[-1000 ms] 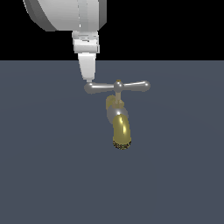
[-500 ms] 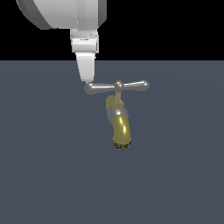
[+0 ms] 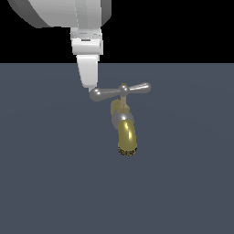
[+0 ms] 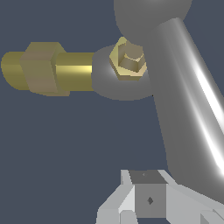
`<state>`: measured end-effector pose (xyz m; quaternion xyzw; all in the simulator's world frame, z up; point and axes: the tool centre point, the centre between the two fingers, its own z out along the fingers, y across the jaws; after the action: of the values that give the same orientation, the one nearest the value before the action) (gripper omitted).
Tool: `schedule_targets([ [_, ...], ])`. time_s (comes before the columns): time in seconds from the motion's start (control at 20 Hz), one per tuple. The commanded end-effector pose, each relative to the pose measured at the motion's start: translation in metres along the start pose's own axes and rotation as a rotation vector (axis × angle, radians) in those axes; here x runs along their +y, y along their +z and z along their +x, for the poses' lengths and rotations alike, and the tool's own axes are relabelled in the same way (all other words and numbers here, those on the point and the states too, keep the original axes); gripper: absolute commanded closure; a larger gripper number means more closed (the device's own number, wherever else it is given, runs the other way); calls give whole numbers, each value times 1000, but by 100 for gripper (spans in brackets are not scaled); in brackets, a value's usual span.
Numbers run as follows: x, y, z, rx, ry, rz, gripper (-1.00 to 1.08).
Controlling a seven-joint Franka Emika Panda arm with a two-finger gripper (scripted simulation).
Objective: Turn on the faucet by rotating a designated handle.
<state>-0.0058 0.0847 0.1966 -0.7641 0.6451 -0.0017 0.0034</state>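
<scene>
The faucet [image 3: 126, 132] stands in the middle of the exterior view, its curved brass-yellow spout ending in a dark speckled rim. The handle [image 3: 119, 91] is a silver crossbar on top with bulbous ends and a small centre knob. My gripper [image 3: 91, 87] hangs from above, its white fingers together and empty. Its tip touches the crossbar's end on the exterior view's left. In the wrist view the handle [image 4: 188, 100] fills the picture close up. The brass faucet [image 4: 65, 65] lies behind it, and the gripper [image 4: 142, 199] sits right beside the bar.
A flat dark grey-blue floor [image 3: 55, 183] lies all around the faucet. The arm's big white link [image 3: 64, 11] looms above, at the exterior view's upper left.
The gripper has come down a little against the crossbar's left end. The crossbar has turned slightly: its left end sits lower, its right end has drawn in.
</scene>
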Motion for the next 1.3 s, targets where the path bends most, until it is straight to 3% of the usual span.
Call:
schedule_targets([
  [0.0, 11, 0, 0, 2, 1, -7, 108],
  [0.35, 33, 0, -3, 2, 1, -7, 108],
  [0.45, 27, 0, -4, 0, -2, -2, 108],
  [1.25, 73, -1, 30, 1, 0, -5, 108],
])
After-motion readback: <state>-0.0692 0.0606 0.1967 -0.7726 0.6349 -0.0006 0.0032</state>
